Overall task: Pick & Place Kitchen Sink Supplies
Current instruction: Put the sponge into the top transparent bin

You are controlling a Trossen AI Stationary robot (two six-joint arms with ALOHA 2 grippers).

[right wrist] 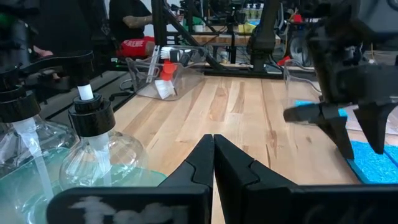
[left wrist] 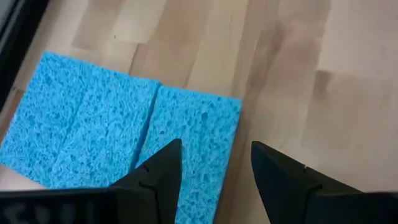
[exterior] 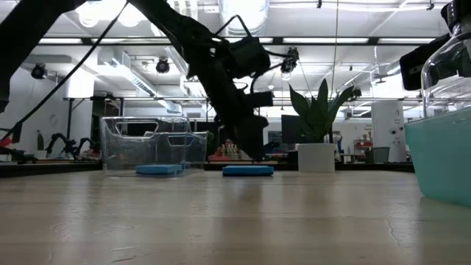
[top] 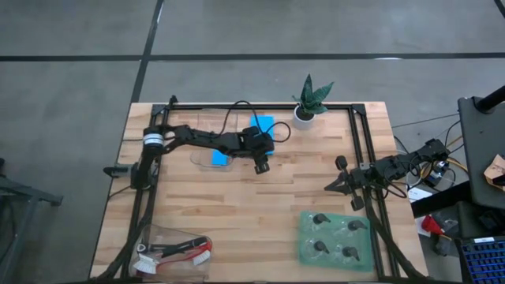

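Left gripper (left wrist: 214,165) — open above sponges (left wrist: 124,134)

Wooden table (top: 260,205) carries, relative to the potted plant (top: 308,104): 2 blue sponges (top: 261,125) beside it, clear tray (top: 209,158) beyond them.

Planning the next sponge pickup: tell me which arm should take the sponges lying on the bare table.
Left. Its open pincer hangs right over the two blue sponges by the plant. The right pincer is shut and sits far off, near the green tray.
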